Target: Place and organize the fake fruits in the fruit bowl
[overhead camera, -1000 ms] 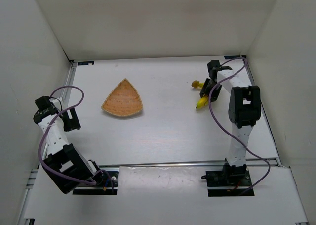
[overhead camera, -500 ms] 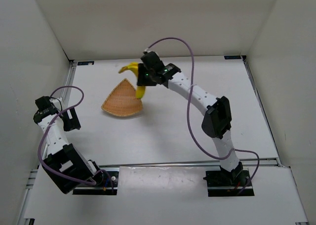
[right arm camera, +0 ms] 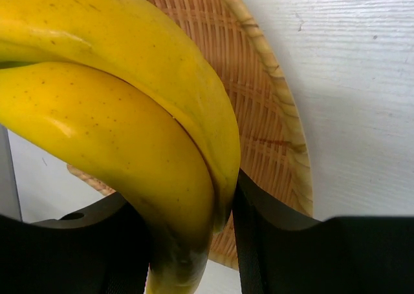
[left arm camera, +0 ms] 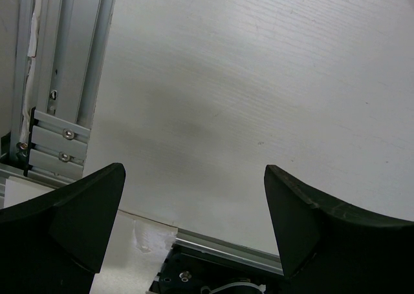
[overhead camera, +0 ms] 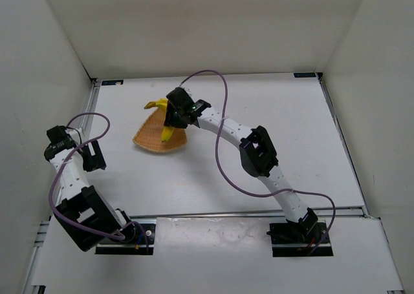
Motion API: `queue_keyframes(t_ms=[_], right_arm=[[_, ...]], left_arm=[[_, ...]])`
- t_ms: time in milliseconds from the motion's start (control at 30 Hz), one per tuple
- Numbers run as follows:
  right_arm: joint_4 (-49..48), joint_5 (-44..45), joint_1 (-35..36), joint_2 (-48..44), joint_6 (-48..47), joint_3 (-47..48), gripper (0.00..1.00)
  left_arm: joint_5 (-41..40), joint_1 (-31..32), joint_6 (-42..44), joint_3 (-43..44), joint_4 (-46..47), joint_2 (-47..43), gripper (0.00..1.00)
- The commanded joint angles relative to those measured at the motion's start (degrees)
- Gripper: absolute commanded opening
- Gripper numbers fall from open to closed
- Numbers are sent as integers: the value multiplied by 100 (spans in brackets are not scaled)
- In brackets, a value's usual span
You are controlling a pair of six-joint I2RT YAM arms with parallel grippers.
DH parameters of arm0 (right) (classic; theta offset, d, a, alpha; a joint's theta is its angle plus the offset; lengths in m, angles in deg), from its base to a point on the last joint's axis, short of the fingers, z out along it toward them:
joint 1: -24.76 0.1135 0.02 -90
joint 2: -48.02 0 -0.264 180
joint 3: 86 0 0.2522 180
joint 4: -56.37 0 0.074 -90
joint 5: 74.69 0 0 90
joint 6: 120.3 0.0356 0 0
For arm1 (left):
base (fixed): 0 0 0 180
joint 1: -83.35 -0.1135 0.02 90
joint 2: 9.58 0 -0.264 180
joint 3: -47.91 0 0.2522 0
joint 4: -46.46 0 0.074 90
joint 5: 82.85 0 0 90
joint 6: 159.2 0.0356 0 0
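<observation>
Nearest, well to the left of the fruit bowl [overhead camera: 150,137], the left hand [left arm camera: 194,200] hangs over bare bench [overhead camera: 259,100] with its fingers apart and nothing between them. Farther out, the right hand [overhead camera: 170,121] is clamped on the bunch of yellow bananas [right arm camera: 129,113], holding it over the bowl's far part. Whether the fruit touches the weave cannot be told. The carry looks done. Lowering, letting go and settling the bunch toward the bowl's middle seem left.

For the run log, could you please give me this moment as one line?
phase: placing | right gripper: shut on bananas, over fruit bowl | left gripper: open, holding nothing
</observation>
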Motion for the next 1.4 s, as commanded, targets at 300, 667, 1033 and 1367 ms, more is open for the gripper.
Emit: queue_keyframes(t_ms=[300,667,1033,1367], right_arm=[[-77,-142,153,-665,-262,-108,92],[177,1229,-276,-4460,-773,-3155,99],[678,174,-4785,-8382,-1334,-7843,99],[960,-186,-5929,-8911,-1678,-8363,99]], left_arm=[[177,-40,-14,-2,78,-34,100],[230,-40,-14,-2,78,-34,100],[-23,-40,-461,603,191,-88,100],[587,-233,-438,1371,-407,538,100]])
